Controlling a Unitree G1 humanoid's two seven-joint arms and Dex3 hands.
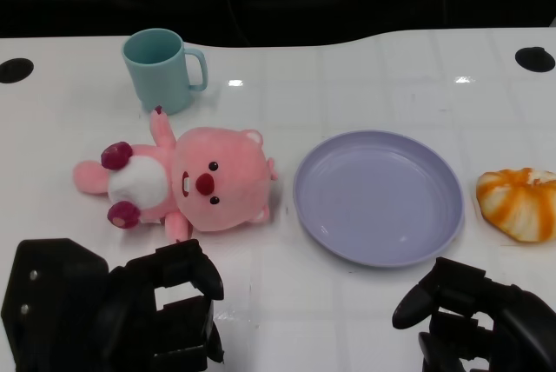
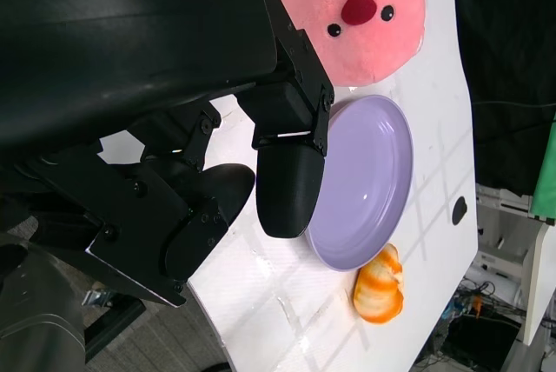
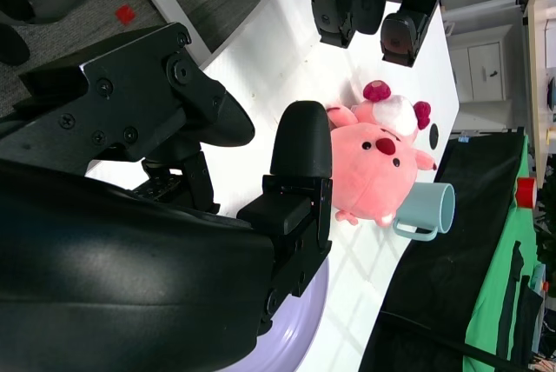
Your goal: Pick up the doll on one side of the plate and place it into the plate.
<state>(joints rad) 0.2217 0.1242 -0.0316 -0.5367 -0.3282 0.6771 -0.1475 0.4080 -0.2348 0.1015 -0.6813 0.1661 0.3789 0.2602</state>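
Pick-up not begun: closed, empty left hand [image 1: 130, 311] sits just short of the pink plush doll [image 1: 187, 182]; next reach fwd, grip it, then carry to round lilac plastic plate [image 1: 379, 196] off to its right.

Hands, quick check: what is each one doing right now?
Left hand: closed, holding nothing, near the doll.
Right hand: nearly closed, holding nothing, near the plate.

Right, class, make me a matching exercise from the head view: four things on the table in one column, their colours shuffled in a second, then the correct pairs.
Things:
1. doll
2. plate
3. mug
4. bun-like toy

Colours:
A. orange and white
B. teal
C. pink
D. lilac

Pairs: 1-C, 2-D, 3-B, 4-A
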